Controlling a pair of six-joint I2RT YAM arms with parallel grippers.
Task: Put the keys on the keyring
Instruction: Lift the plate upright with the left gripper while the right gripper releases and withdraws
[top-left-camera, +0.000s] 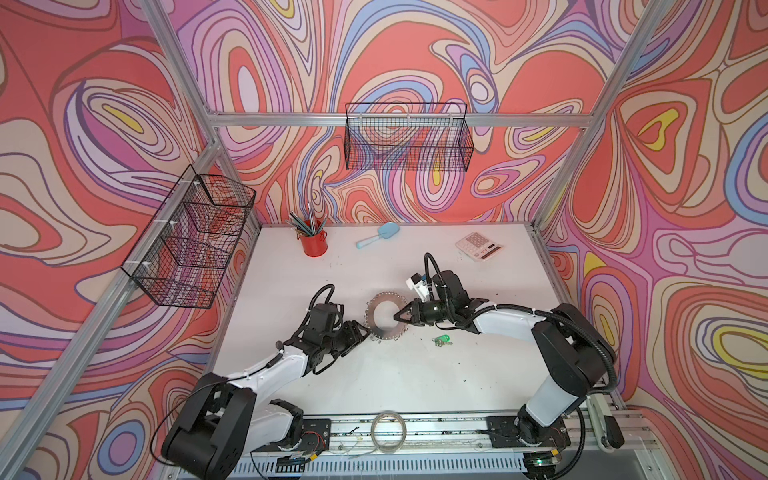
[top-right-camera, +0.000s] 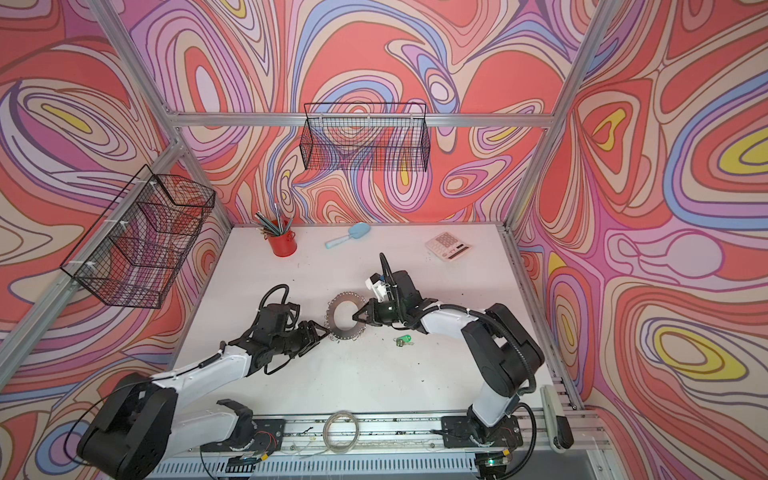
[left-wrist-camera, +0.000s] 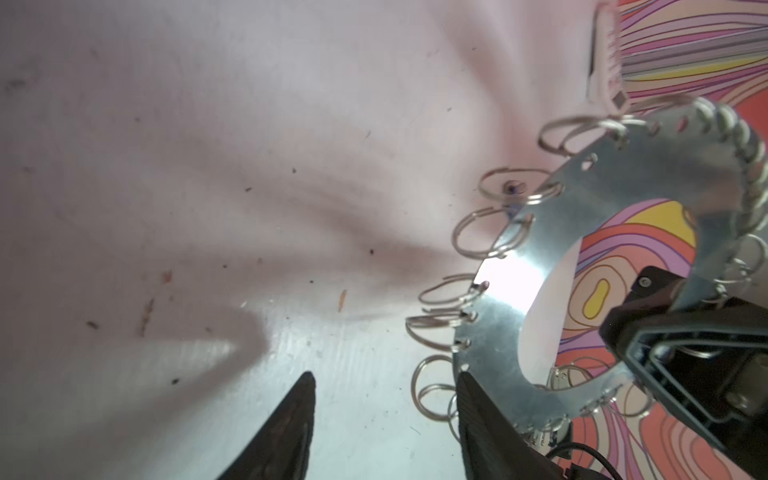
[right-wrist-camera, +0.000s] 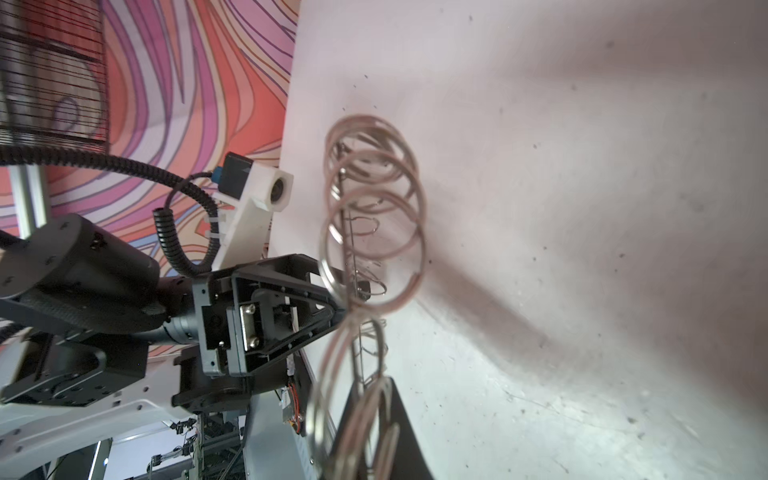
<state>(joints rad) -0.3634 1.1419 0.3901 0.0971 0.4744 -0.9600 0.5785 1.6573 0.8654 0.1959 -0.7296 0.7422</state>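
While the right gripper is clamped flat on the keyring, biting the plate from its 3 o'clock side with the tips at the edge of the centre hole, the left gripper stands with its jaws well apart at the ring's 8 o'clock. One of its fingers is just beside the rim and nothing lies between them.

The disc is tipped up from the table; the left wrist view shows wall pattern through its hole. I judge this a bracing step, where one arm presents the ring so a key can be threaded. The clamp should bear on bare plate rather than on the loose split rings, since thin polished steel may pivot under a sideways push. The left jaws should single out one wire loop, not a cluster.

The plate is flat, grey and mirror-bright, punched with small holes; the loops look fine, springy and tangle-prone. The green-tagged key lies on the matte, speckled white table at 4 o'clock, apart from the ring. I cannot find the blue-tagged key.
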